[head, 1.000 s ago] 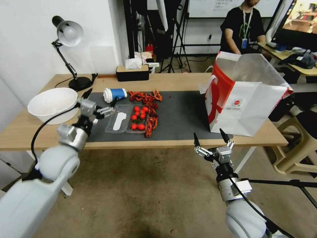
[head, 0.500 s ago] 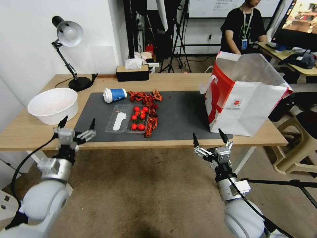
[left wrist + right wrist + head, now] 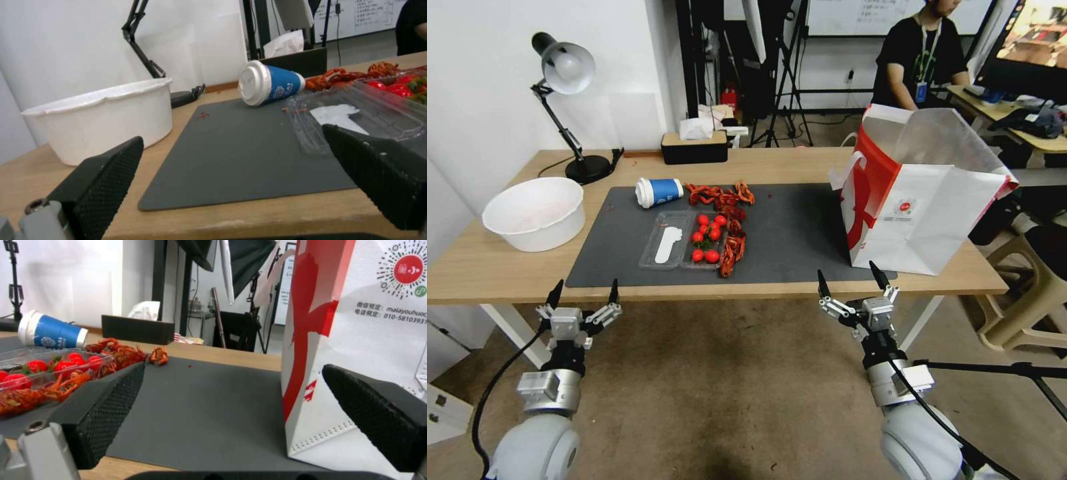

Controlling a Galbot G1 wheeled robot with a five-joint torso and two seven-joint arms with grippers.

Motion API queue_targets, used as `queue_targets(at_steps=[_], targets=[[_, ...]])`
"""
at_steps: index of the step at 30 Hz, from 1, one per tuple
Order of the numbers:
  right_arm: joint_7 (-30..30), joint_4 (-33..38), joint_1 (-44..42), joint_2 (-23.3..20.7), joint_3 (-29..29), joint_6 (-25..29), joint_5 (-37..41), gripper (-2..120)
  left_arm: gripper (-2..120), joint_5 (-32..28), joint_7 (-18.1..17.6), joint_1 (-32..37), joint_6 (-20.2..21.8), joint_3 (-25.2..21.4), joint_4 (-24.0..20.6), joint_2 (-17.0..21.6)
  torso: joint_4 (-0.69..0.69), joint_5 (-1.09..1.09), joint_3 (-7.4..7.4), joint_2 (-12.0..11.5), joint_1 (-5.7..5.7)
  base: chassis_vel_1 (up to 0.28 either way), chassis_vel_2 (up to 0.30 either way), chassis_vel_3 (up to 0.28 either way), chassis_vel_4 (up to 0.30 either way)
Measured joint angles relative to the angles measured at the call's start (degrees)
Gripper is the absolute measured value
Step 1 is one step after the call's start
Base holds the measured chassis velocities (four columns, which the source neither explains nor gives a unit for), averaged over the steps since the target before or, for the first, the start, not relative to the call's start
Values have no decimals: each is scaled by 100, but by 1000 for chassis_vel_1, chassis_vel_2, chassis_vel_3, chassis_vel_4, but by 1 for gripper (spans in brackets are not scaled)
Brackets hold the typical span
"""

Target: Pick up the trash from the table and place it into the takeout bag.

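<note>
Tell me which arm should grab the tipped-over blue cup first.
Left, probably. The left gripper hangs open just in front of the table's near edge on the blue cup's side of the mat. The right gripper, also open, sits by the takeout bag, farther across.

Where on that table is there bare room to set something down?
The dark mat lies bare between the clear tray and the takeout bag; bare wood runs behind the mat. Crowded: blue cup, red scraps, tray.

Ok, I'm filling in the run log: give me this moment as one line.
left gripper: open, above table height, at front edge | right gripper: open, same | blue paper cup: lying on mat | takeout bag: upright
</note>
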Motion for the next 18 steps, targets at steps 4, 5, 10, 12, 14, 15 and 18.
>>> queue_targets(at_steps=[4, 5, 10, 12, 14, 15, 18], targets=[[7, 0, -15, -5, 17, 0, -1, 100, 100, 95, -19, 28, -128, 75, 83, -98, 0, 0, 0, 0, 0, 0, 0, 0, 0], [7, 0, -15, -7, 17, 0, -2, 100, 100, 99, -21, 16, -129, 75, 83, -95, 0, 0, 0, 0, 0, 0, 0, 0, 0], [9, -11, -15, -3, 21, 13, -3, 100, 100, 98, -21, 4, -119, 33, 96, -46, 0, 0, 0, -1, 0, 0, 0, 0, 0], [9, -20, -15, 4, 22, 15, -3, 100, 100, 91, -18, -14, -119, 39, 108, -46, 1, 0, 0, -1, 0, 0, 0, 0, 0], [10, -26, -12, 17, 22, 16, -3, 100, 100, 63, 49, -132, -107, 56, 130, 48, 1, -1, 0, -1, 0, 0, 0, 0, 0], [10, -31, -3, 23, 21, 16, -3, 100, 100, -6, 184, -305, -55, 67, 160, 197, 1, -1, 0, -1, 0, 0, 0, 0, 0], [11, -33, 9, 31, 21, 14, -3, 100, 100, -342, 561, -824, 66, 249, 290, 638, 0, -1, 0, -1, 0, 0, 0, 0, 0]])
